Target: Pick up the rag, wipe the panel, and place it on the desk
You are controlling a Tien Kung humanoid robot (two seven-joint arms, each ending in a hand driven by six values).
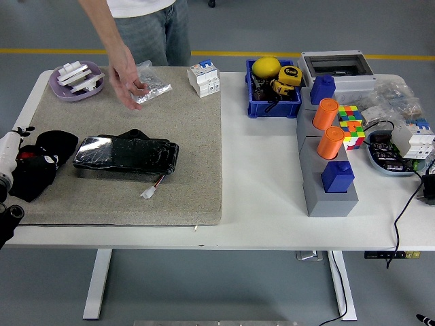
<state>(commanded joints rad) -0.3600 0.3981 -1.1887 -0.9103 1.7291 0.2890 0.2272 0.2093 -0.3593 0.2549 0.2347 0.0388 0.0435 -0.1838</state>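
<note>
1. Rag (42, 166): black, crumpled, at the left edge of the beige mat (197, 163), just left of the panel (126, 155).
2. Panel: black, glossy, long, flat on the mat, with a thin wire and white plug (147, 193) trailing from its near right corner.
3. Left hand (9, 163): white and black, at the picture's left edge, touching the rag's left side; fingers mostly out of frame, so cannot tell whether curled or spread.
4. Person's hand (126, 80): reaching down from the far side, fingers loosely spread over a clear bag of small parts (151, 83) at the mat's far edge.
5. Purple dish (77, 79): at the mat's far left corner, holding white pieces.
6. White breaker (203, 78): upright at the mat's far right corner.
7. Blue bin (273, 95): right of the mat, holding a yellow ball and a tape measure.
8. Grey stand (325, 178): further right, carrying two orange cylinders and two blue blocks; colourful cube (351, 125) just beside it.
9. White table (262, 197): bare between mat and stand.
</note>
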